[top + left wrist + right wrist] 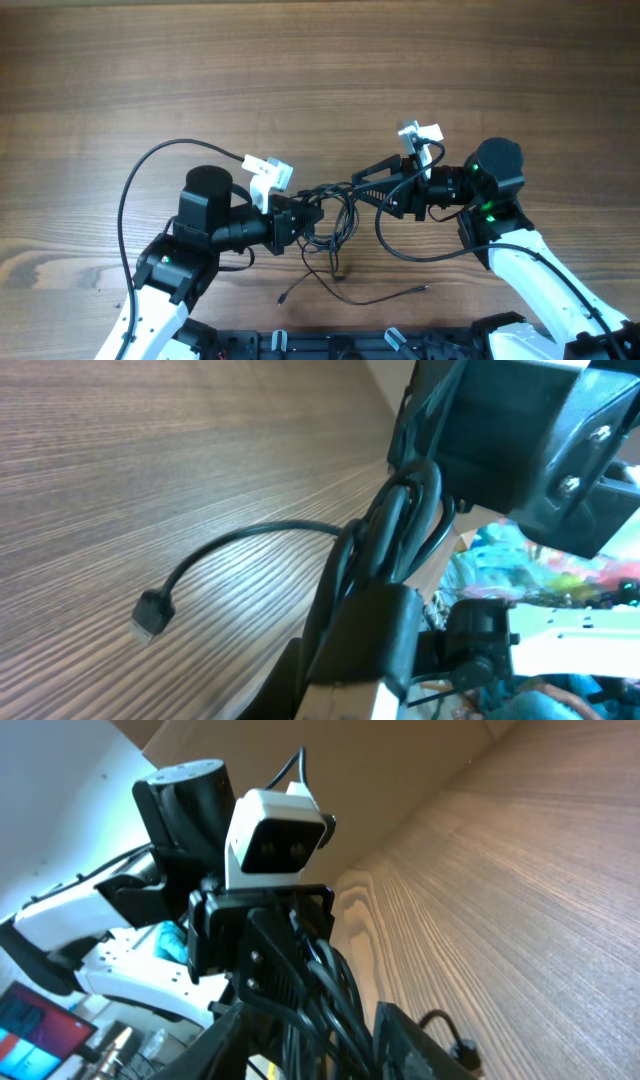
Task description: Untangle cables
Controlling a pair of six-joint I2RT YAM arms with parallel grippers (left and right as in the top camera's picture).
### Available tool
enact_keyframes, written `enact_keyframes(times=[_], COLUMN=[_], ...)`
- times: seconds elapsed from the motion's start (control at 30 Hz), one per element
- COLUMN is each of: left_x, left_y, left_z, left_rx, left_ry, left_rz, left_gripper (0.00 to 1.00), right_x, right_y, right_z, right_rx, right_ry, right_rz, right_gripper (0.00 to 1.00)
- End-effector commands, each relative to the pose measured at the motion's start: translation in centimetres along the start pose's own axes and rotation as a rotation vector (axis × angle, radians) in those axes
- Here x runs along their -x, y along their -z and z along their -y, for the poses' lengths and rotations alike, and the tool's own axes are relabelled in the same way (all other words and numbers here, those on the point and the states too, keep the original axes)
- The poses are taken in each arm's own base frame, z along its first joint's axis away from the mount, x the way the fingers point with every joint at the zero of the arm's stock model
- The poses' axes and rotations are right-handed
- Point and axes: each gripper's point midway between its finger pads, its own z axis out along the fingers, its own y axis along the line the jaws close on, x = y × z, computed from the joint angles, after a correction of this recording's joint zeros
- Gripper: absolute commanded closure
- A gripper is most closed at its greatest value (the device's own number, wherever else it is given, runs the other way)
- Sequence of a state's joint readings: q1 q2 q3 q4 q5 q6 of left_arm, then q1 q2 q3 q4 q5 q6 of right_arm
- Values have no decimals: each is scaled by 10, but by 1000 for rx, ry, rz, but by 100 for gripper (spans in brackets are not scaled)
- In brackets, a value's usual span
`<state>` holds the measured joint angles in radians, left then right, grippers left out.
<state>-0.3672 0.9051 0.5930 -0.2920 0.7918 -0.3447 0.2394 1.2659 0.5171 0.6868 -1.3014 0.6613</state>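
Overhead view. Cables [338,218] hung as a dark knot at centre frame above the wooden table [300,70], between the two arms, with loose strands trailing toward the lower edge and ending in small plug tips [284,298]. The left gripper [305,215] met the knot from the left and the right gripper [372,192] from the right, probably so that each could take one side and draw the tangle apart. The thicker wires looping beside each arm belonged to the robot, not to the task.

Left wrist view. The left gripper's fingers [365,625] were closed tight on a bundle of cords rising toward upper centre, lifting it off the wood. One free strand curved away to lower left and hung above the table, its plug [150,615] dangling. The right gripper's dark body filled the upper right, close against the same bundle.

Right wrist view. The right gripper's fingers [235,1035] stood apart at the bottom edge with several cords running between them. Whether they pinched the cords could not be told. Beyond them stood the left arm's white wrist camera [275,840].
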Motion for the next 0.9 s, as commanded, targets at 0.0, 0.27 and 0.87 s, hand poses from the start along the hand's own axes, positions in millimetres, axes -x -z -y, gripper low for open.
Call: enact_keyframes(times=[0.0,0.27,0.87], left_x=[6,5,7], left_y=[1,1,2], left_z=[7,10,19], left_rx=[-37,-54,-102], left_ry=[86,110,130], left_rz=[18,8,7], left_gripper=[96,96,96], right_x=[5,7,-2], right_y=[0,1,-10], right_z=[1,20,39], right_rx=[-10,-107,-213], right_ry=[84,112,101], right_rz=[4,36,30], right_gripper=[60,62,66])
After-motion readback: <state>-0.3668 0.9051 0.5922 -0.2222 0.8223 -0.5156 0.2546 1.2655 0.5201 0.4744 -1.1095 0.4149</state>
